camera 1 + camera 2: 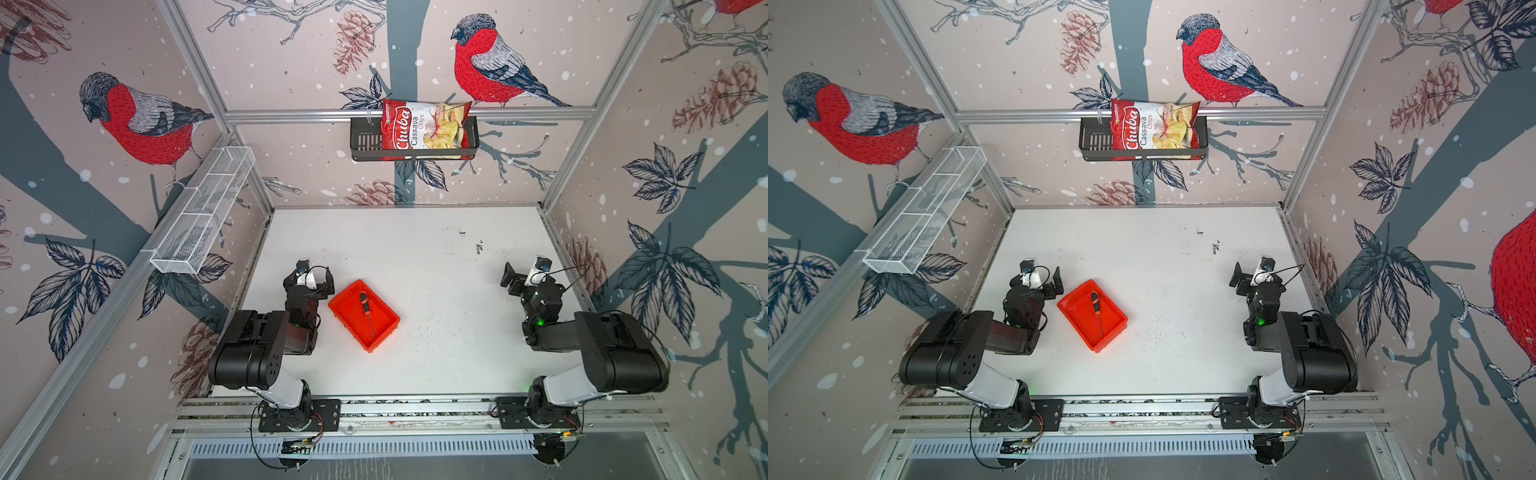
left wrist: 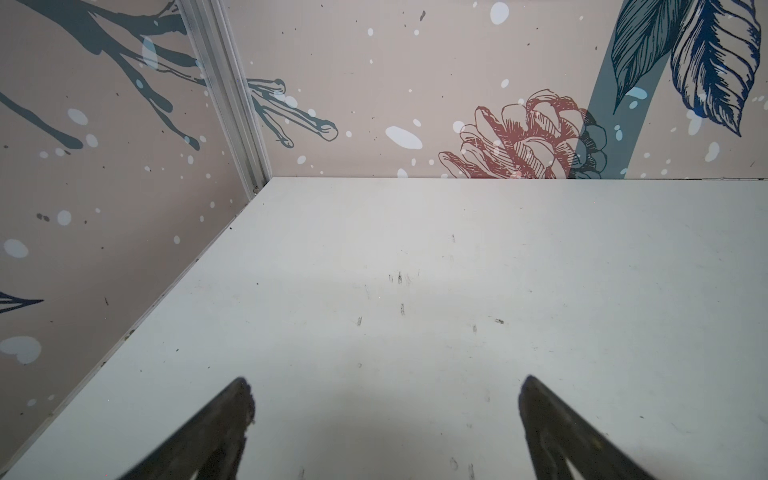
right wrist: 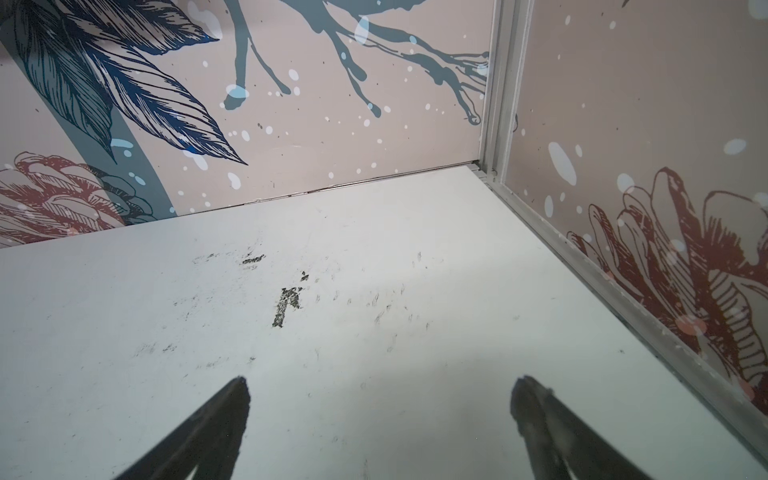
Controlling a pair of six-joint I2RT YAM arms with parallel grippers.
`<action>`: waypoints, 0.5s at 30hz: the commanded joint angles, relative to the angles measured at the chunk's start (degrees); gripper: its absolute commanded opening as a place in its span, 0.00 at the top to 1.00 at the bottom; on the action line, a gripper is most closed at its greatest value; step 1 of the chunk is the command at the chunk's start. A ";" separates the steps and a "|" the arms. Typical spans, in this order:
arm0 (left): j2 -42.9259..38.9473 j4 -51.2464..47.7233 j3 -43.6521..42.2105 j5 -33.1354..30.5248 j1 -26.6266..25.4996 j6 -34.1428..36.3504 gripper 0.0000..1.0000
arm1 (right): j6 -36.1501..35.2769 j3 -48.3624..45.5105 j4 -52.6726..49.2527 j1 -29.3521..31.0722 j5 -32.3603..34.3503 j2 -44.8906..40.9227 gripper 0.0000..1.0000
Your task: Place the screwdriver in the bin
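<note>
— Where does it stand? Big things first.

— The table (image 1: 415, 257) is mostly bare. Both arms sit folded back near the front rail, one on each side. The bin (image 1: 384, 321) lies on the table just beside the left arm, turned at an angle. You can see it in both top views.

— And the grippers?

— The left gripper (image 2: 385, 386) is spread wide with nothing between its jaws, only bare table beneath. The right gripper (image 3: 380, 384) is likewise wide and empty, and well apart from the bin.

— The screwdriver?

— The screwdriver (image 1: 366, 311) lies flat inside the bin, handle away from the rail, shaft toward it. I'd call the job done.

— So what's left to do well?

— Keep clear. The left arm is close to the bin, so any move should lead away from it, not across it. A nudge could shift the bin or tip the tool over that low wall.

— Anything you can't see?

— Neither wrist view shows the bin or the screwdriver, and the fingers are cut off at the frame edge there. The thin shaft tip is hard to pick out against the red, so I can't tell whether it touches the bin's wall.
</note>
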 commanded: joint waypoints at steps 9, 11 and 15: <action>0.06 3.31 0.20 -0.40 -0.15 -0.36 0.01 | -0.23 0.26 0.39 0.01 0.16 -0.24 0.00; 0.11 3.18 0.26 -0.36 -0.13 -0.40 0.01 | -0.25 0.34 0.28 0.01 0.17 -0.16 0.00; 0.20 3.17 0.32 -0.41 -0.18 -0.40 0.01 | -0.25 0.31 0.38 0.10 0.29 -0.31 0.00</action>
